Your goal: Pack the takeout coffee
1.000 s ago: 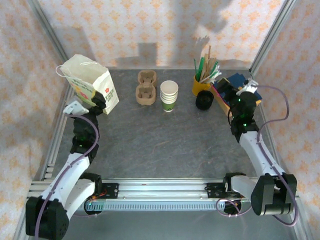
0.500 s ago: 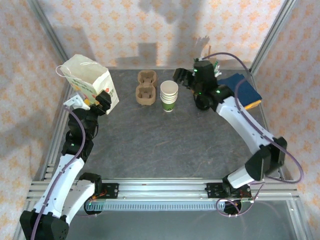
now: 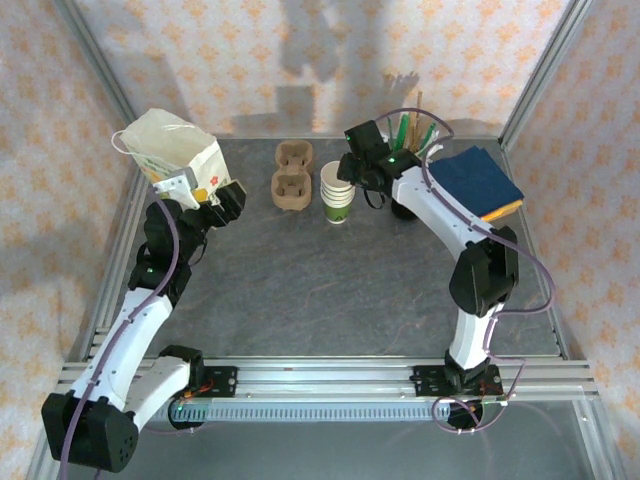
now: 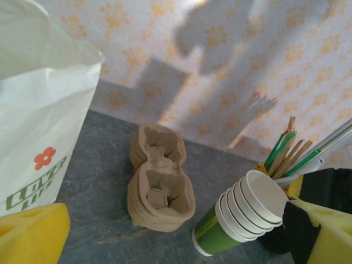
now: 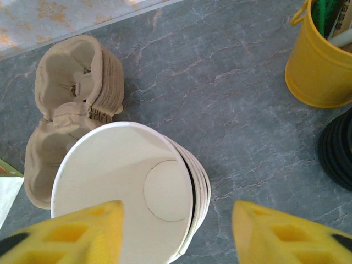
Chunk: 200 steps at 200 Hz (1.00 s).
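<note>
Top external: grey marbled tabletop (image 3: pixel 320 290), floral walls (image 3: pixel 250 50).

Brightness: bright, warm light in the top external view; dimmer, cooler and uneven in the left wrist view.
Shadows: soft grey shapes on the far orange-patterned wall (image 3: pixel 330 60); faint shade on the grey stone-look table (image 5: pixel 236 126) right of the stacked white paper cups (image 5: pixel 110 176).
Glare: white paper bag (image 4: pixel 38 110) washed out, left.
Focus: yellow fingertips (image 5: pixel 71 231) blurred at the near edge.
</note>
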Tool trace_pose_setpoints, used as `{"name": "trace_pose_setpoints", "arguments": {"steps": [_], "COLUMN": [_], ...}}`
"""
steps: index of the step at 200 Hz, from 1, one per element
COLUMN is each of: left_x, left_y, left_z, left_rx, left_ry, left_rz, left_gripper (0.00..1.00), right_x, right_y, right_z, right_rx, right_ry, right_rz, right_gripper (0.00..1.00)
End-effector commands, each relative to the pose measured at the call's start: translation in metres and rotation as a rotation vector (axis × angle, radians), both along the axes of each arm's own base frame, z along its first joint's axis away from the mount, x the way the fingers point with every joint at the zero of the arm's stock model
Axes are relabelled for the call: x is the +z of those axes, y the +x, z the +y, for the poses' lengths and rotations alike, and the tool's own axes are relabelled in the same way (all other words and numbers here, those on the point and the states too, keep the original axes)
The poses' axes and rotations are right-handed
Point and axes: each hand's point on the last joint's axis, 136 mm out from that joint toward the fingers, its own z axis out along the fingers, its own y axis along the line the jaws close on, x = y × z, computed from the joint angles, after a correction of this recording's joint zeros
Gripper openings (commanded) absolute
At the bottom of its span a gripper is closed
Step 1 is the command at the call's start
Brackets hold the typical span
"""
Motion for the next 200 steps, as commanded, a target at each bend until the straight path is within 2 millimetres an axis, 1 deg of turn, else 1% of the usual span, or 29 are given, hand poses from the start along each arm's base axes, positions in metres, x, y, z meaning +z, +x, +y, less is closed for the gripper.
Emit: {"name": "trace_pose_setpoints", "arguments": {"steps": [1,13,38,65,98,130,159,186,200], "left_x": [0.015,0.014,0.013,0.016,0.016,0.013,0.014,0.015,0.011], "left_y": [0.000,0.001,0.002,0.002,0.001,0.002,0.001,0.001,0.001], "left_z": [-0.013,-0.014,-0.014,-0.015,-0.015,-0.015,-0.015,-0.014,-0.013], "left_rx": [-0.067,-0.069,-0.065,-0.069,-0.067,-0.067,-0.067,-0.062,-0.052], "left_ry": [0.009,0.008,0.000,-0.008,-0.003,-0.006,-0.004,0.000,0.004], "left_rz": [-0.030,-0.026,-0.018,-0.025,-0.027,-0.017,-0.023,-0.028,-0.022], "left_gripper": [0.99,0.99,0.99,0.99,0.99,0.99,0.99,0.99,0.99], "right_x": [0.004,0.004,0.000,-0.007,-0.012,-0.013,-0.013,-0.018,-0.019], "right_y": [0.003,0.005,0.008,0.009,0.010,0.010,0.010,0.011,0.011], "right_z": [-0.002,-0.002,-0.003,-0.001,0.001,0.001,0.000,0.000,0.000], "right_rx": [-0.005,-0.009,-0.023,-0.024,-0.019,-0.016,-0.021,-0.023,-0.022], "right_ry": [-0.025,-0.030,-0.040,-0.041,-0.038,-0.039,-0.041,-0.051,-0.055], "right_rz": [0.003,0.006,0.016,0.028,0.037,0.038,0.037,0.046,0.050], "right_gripper": [0.48,0.48,0.42,0.40,0.33,0.31,0.27,0.28,0.28]}}
